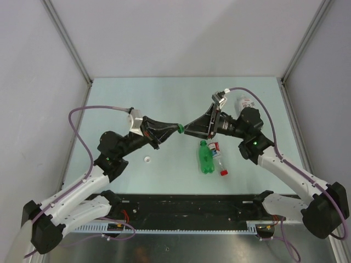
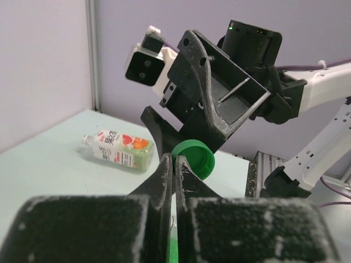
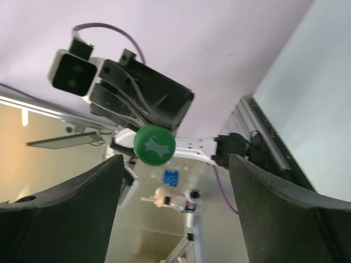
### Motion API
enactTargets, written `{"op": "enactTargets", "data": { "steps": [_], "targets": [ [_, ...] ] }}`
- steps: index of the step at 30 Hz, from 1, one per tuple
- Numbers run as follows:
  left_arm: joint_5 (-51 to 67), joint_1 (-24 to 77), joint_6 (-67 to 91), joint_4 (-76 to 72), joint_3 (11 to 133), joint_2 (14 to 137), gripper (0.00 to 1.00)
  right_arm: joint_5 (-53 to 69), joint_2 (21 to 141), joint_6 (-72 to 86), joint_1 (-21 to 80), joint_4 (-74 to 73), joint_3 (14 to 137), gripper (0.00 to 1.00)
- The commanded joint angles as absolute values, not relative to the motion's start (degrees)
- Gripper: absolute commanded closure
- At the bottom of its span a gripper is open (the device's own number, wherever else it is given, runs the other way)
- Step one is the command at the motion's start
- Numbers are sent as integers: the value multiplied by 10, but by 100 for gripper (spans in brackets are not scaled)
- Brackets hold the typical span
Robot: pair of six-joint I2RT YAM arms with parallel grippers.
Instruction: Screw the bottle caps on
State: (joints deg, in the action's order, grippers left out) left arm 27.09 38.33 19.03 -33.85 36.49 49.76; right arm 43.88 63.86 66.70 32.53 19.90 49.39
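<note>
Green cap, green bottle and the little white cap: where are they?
green cap [image 3: 154, 144], right wrist view, on its flat top.
green bottle [image 1: 205, 159], top view, middle of its body.
white cap [image 1: 147, 160], top view, its centre.

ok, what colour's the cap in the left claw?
The cap is green; the right wrist view shows it best.
</note>
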Motion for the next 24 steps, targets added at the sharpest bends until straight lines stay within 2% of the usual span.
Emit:
{"op": "enactTargets", "data": {
  "steps": [1,7,17,22,24],
  "targets": [
    [301,390,167,-426,385,503,100,397,640,764,354,334,485,20],
    [312,393,171,-444,385,513,100,374,652,817,369,417,478,36],
    [290,394,165,-446,377,520,100,361,651,817,382,423,478,62],
    [286,393,165,-445,379,529,100,358,639,804,383,413,478,66],
    [287,393,166,-446,381,535,100,359,635,801,383,414,478,63]
  ]
}}
